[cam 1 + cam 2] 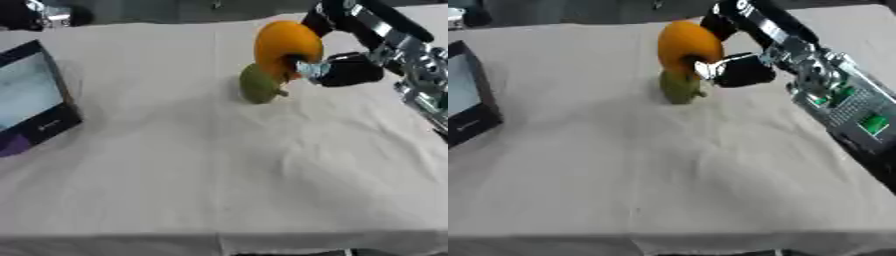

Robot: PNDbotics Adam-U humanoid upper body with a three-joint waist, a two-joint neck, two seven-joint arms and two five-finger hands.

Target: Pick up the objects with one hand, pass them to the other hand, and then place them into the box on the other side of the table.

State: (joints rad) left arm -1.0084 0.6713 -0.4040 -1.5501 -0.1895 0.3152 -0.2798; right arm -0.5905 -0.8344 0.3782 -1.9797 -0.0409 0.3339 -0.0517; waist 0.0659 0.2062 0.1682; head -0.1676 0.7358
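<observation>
Reaching in from the upper right, the robot's right hand (pixel 346 70) grips an orange fruit (pixel 286 46), its fingers curled around the fruit's right side, holding it above the far middle of the table (pixel 219 170), which is covered with a pale, creased cloth. Well below and to the left of the orange fruit sits a green fruit (pixel 257 85), resting on the cloth. The black and silver forearm (pixel 833 95) stretches back toward the right edge, green parts showing on its side. At the table's left edge stands a dark-walled box (pixel 39 100) with a pale interior, well apart from both fruits. Part of the left hand shows at the upper left in both views.
</observation>
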